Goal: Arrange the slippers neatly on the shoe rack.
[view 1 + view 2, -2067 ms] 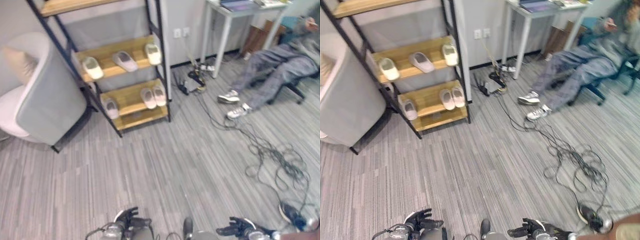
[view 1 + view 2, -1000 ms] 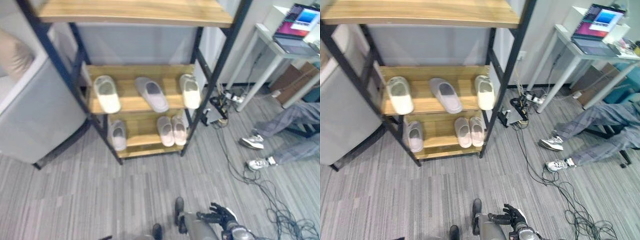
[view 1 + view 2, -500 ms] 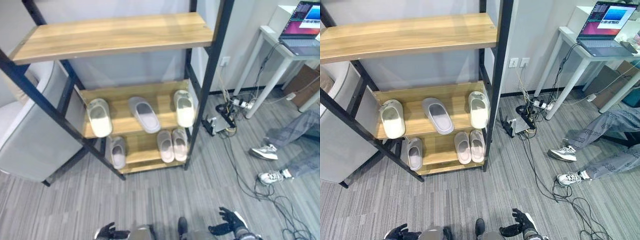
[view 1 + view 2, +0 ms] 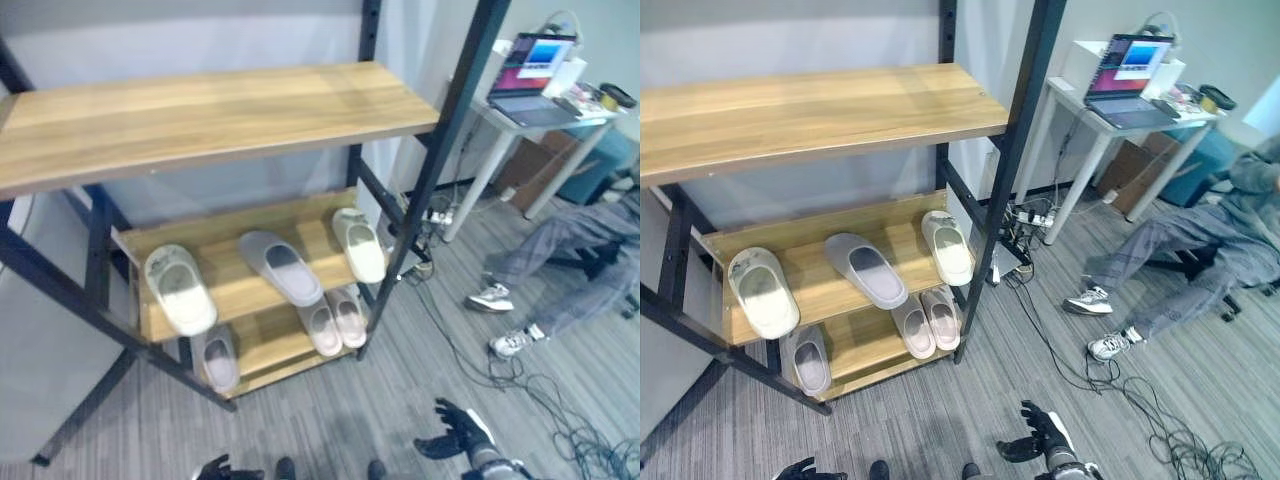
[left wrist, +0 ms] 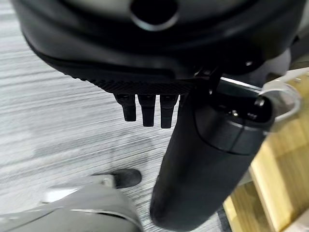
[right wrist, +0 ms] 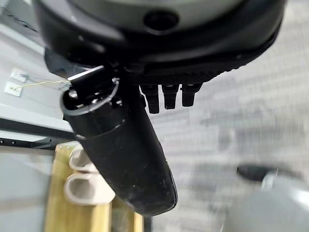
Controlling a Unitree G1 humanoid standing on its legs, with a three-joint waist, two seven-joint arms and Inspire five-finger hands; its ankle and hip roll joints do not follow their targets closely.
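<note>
Shoe rack [image 4: 250, 105] holding 6 slippers [image 4: 280, 268]; left hand [image 5: 145, 104] and right hand [image 6: 166, 96] relaxed, fingers straight, empty.

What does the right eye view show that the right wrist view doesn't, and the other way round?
Right eye view: most of the shoe rack, three slippers on its middle shelf, a lone slipper on the lower shelf, a laptop and a seated person.
Right wrist view: the right hand from very close, with straight fingers and a thick thumb.
Both: the right hand, the pair of slippers on the lower shelf, and the grey floor.
</note>
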